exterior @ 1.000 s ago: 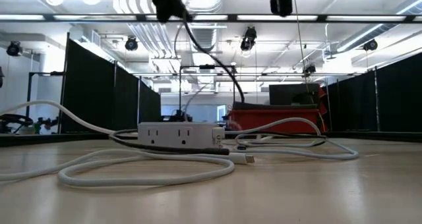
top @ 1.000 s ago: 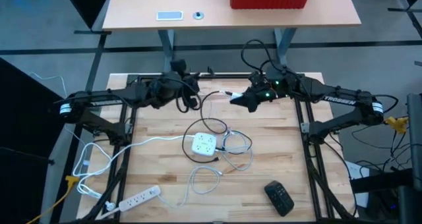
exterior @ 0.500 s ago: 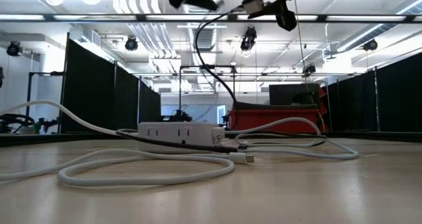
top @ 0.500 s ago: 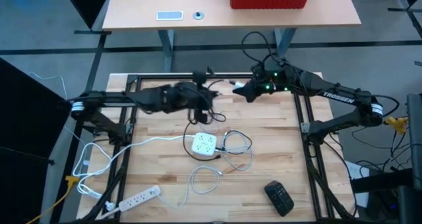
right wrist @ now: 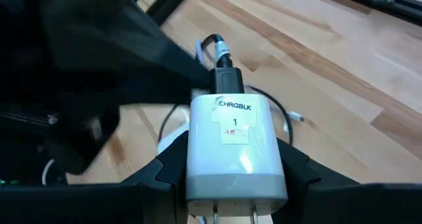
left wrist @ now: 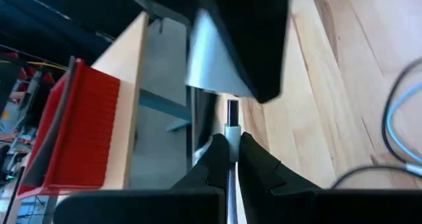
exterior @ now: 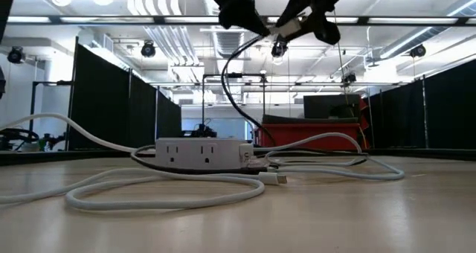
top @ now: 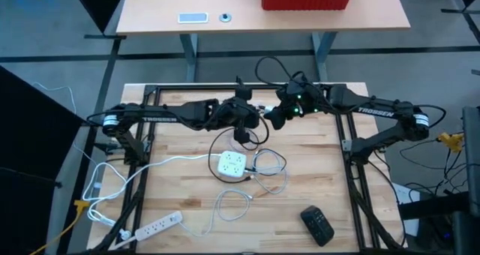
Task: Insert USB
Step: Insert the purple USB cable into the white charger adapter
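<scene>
— Where is the USB?

— My left claw (left wrist: pixel 228 159) pinches the USB plug (left wrist: pixel 231 128) above the table (top: pixel 322 165), towards its far edge. The black cable (exterior: pixel 239 85) hangs from it to the boards.

— And the charger?

— My right claw (right wrist: pixel 232 184) is clamped on the white charger block (right wrist: pixel 233 145), nose to nose with the plug, which sits at its port. Nearer the middle lies the white outlet cube (top: pixel 231 164).

Two dark, slender jointed arms, left arm (top: pixel 161 115) and right arm (top: pixel 375 110) each with white lettering along the forearm, green light near the right wrist, black cables looped behind, dark tapered fingers (left wrist: pixel 217 159)
</scene>
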